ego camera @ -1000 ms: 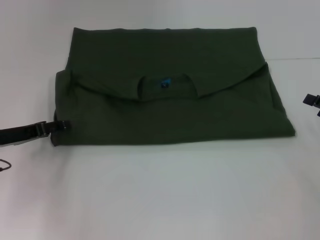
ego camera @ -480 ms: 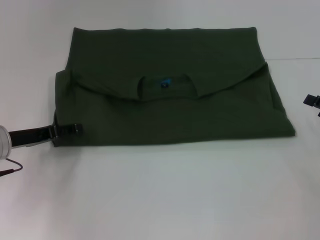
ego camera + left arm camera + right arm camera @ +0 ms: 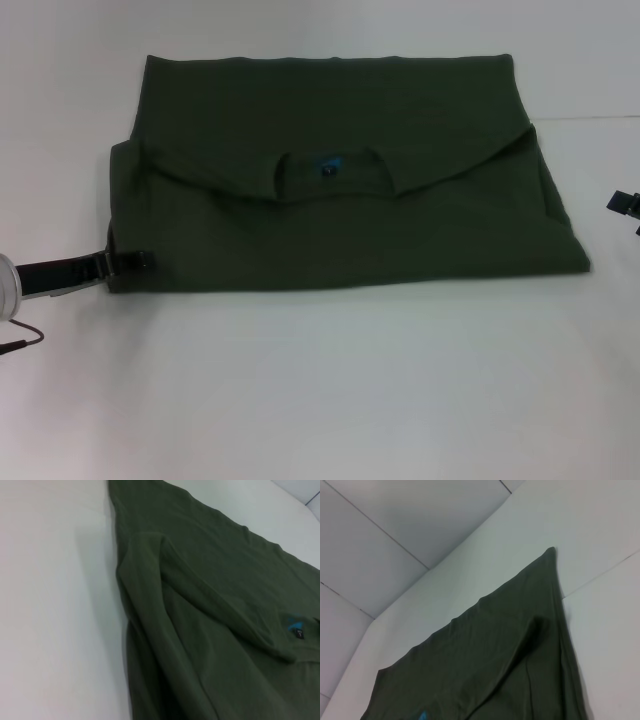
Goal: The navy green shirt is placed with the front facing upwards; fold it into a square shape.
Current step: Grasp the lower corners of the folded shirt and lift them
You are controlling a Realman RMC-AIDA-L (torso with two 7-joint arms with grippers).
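Note:
The dark green shirt lies flat on the white table, folded into a wide band, with its upper part turned down so the collar and blue neck label face up. My left gripper is low at the shirt's front left corner, its tip just over the cloth edge. My right gripper barely shows at the right border, apart from the shirt's right side. In the left wrist view the shirt shows layered folds along its edge. The right wrist view shows the shirt's far corner.
A thin cable hangs by the left arm. Bare white tabletop lies in front of the shirt and on both sides. Grey wall panels stand behind the table.
The left gripper pushed right onto the shirt's front left corner, then drew back slightly. The shirt and the right gripper have not moved.

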